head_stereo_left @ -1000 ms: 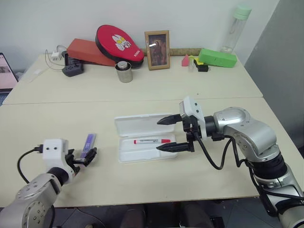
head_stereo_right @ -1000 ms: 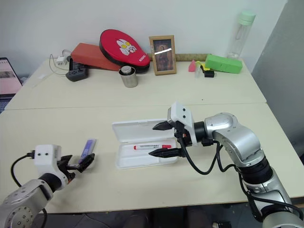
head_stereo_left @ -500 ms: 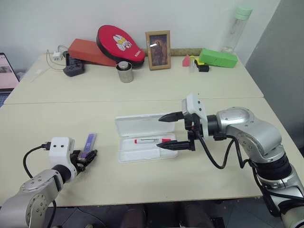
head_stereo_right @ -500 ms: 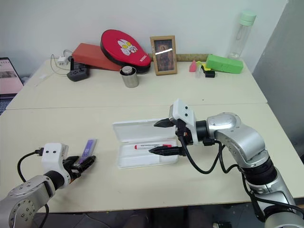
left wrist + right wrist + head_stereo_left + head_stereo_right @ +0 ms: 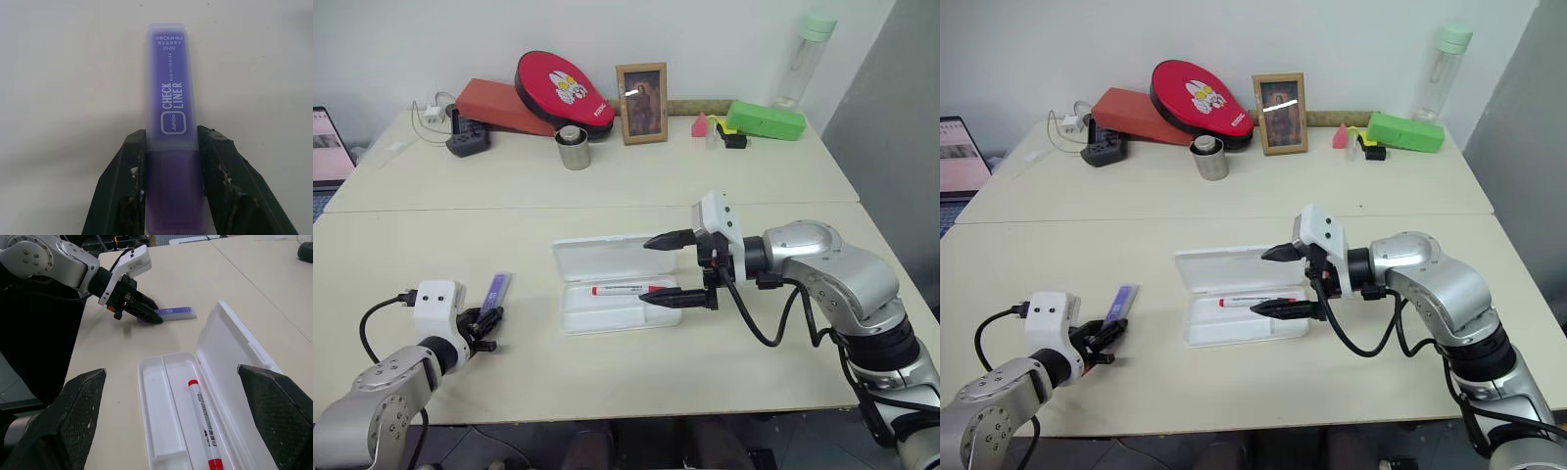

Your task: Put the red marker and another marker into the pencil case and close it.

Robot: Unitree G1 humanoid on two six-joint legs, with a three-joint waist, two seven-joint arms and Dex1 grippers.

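The purple marker (image 5: 172, 147) lies flat on the table left of the open pencil case (image 5: 607, 284), the left gripper (image 5: 171, 161) pinching its darker end; it looks light, hard and smooth, so squeezing its flat sides should hold it

Head stereo pair: high, facing forward and down over the table (image 5: 607, 186); both share everything.
Left wrist: very close, along its fingers at the purple marker (image 5: 171, 147).
Right wrist: low over the pencil case (image 5: 205, 396), facing the left gripper (image 5: 149, 316).
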